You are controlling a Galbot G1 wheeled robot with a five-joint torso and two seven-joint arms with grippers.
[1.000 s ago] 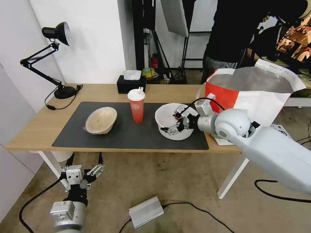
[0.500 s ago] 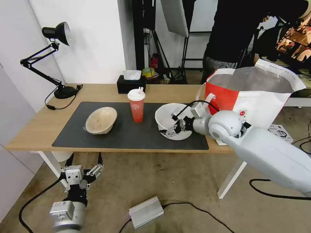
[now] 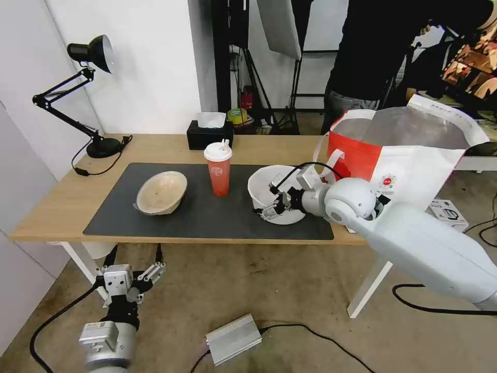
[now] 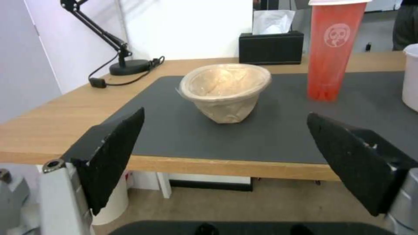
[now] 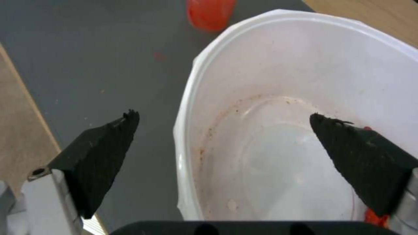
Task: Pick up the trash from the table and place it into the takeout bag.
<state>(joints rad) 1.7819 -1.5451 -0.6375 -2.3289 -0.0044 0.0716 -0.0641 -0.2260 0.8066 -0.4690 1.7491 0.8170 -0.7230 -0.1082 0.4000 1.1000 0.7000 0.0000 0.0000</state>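
Observation:
The large white bowl (image 3: 263, 190) sits at the right end of the dark mat (image 3: 207, 220) on the table (image 3: 57, 204). My right gripper (image 3: 265, 198) is open and straddles the bowl's near rim; in the right wrist view (image 5: 222, 115) one finger is outside the bowl (image 5: 279, 137) and one inside. A red scrap (image 5: 374, 216) shows beside the inner finger. The red cup with white lid (image 3: 218, 173) stands mid-mat and the beige pulp bowl (image 3: 161, 192) stands upright at its left. The takeout bag (image 3: 409, 155) stands open at the table's right end. My left gripper (image 3: 135, 255) is held open in front of the front edge.
A black tissue box (image 3: 209, 135) and a black desk lamp (image 3: 88, 93) stand along the table's back. On the floor lie a silver box (image 3: 233, 339) with cables. From the left gripper (image 4: 225, 113), the pulp bowl (image 4: 224, 91) and the cup (image 4: 333, 49) lie beyond the table edge.
My right arm has slid left and a little lower, bringing its open fingers from above the white bowl's middle to astride its near rim. The left arm has not moved.

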